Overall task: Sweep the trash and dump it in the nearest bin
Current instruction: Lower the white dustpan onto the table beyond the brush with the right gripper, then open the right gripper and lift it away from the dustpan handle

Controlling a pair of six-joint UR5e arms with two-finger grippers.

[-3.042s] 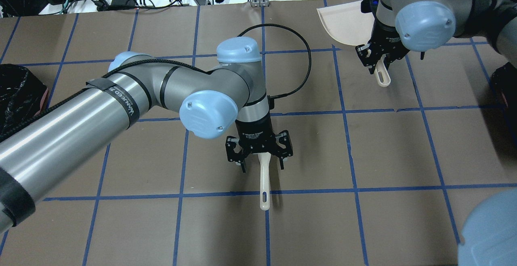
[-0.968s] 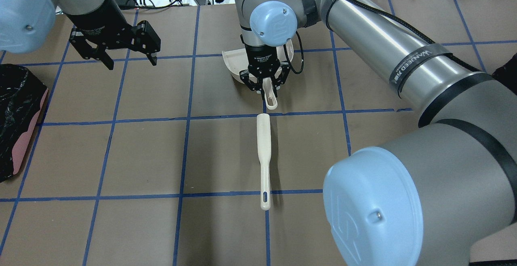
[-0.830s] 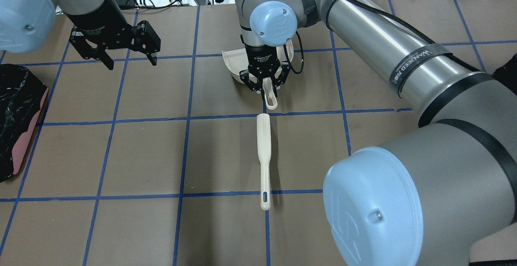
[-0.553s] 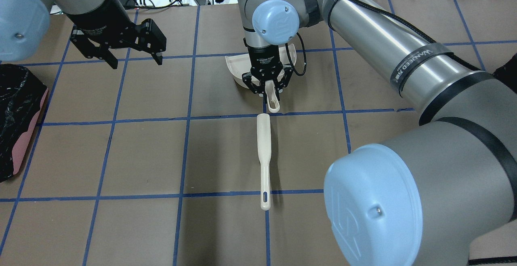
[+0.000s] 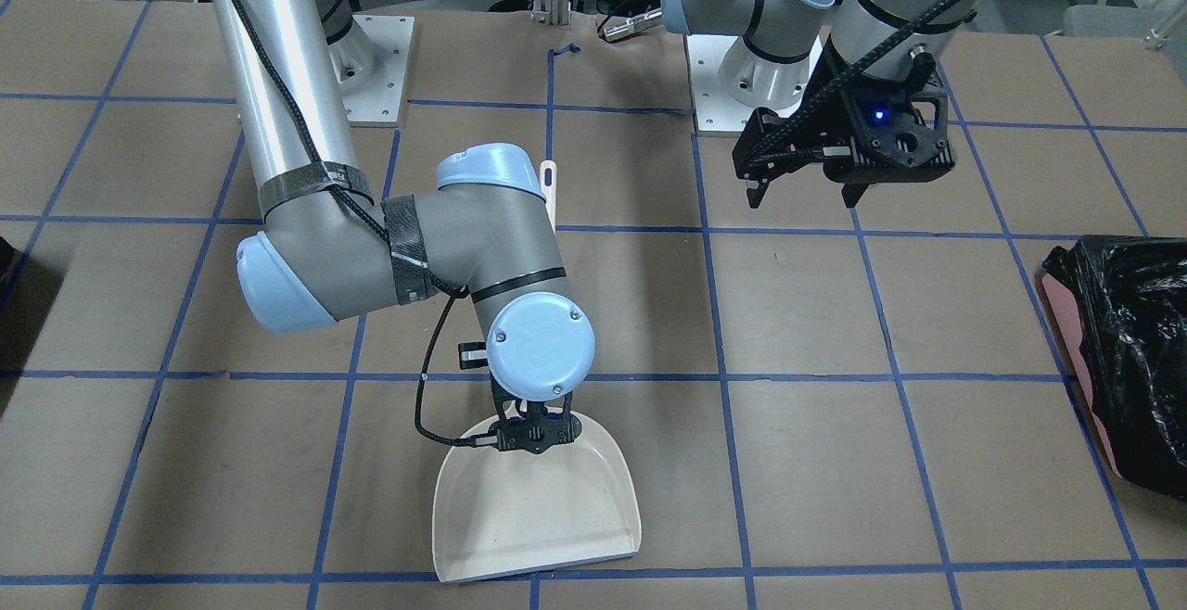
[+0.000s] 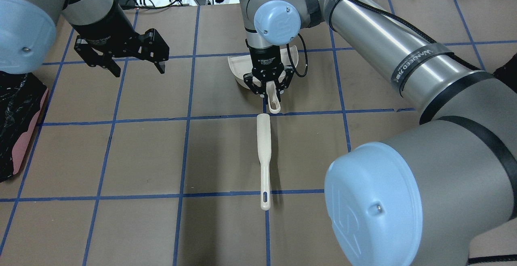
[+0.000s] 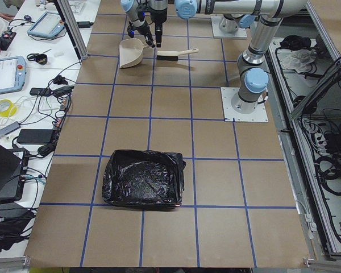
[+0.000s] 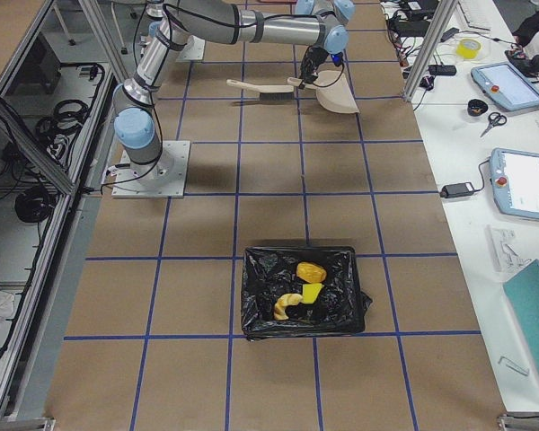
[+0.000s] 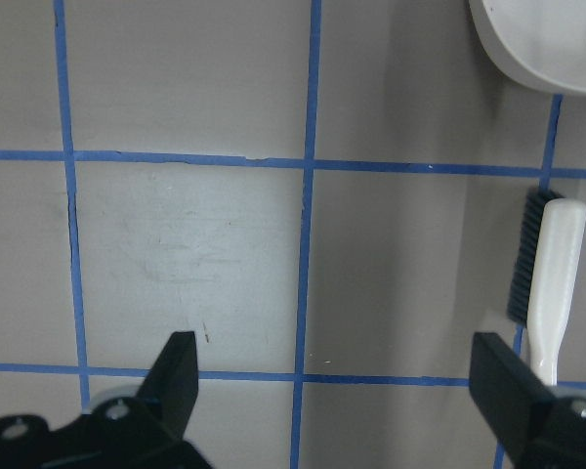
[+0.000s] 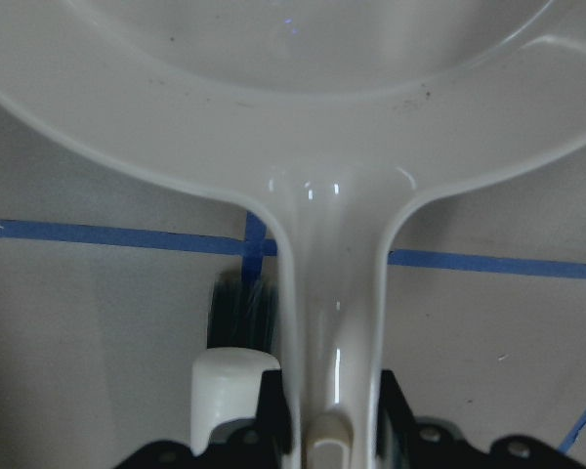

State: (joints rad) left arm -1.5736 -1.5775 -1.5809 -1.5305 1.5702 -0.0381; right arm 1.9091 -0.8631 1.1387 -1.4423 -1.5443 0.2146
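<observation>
Exterior left: blue-taped brown table (image 7: pixel 170 136), black-lined bin (image 7: pixel 143 185), perhaps tablets (image 7: pixel 4 74).

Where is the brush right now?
In the overhead view, the brush lies flat at centre, just short of the dustpan handle, on the robot's side.

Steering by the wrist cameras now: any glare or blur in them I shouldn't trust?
Right wrist view: the dustpan fills the frame, with bright glints down its handle; the brush beside it looks soft. Left wrist view: a pale sheen on the table; the left gripper at the bottom edge is slightly blurred.
</observation>
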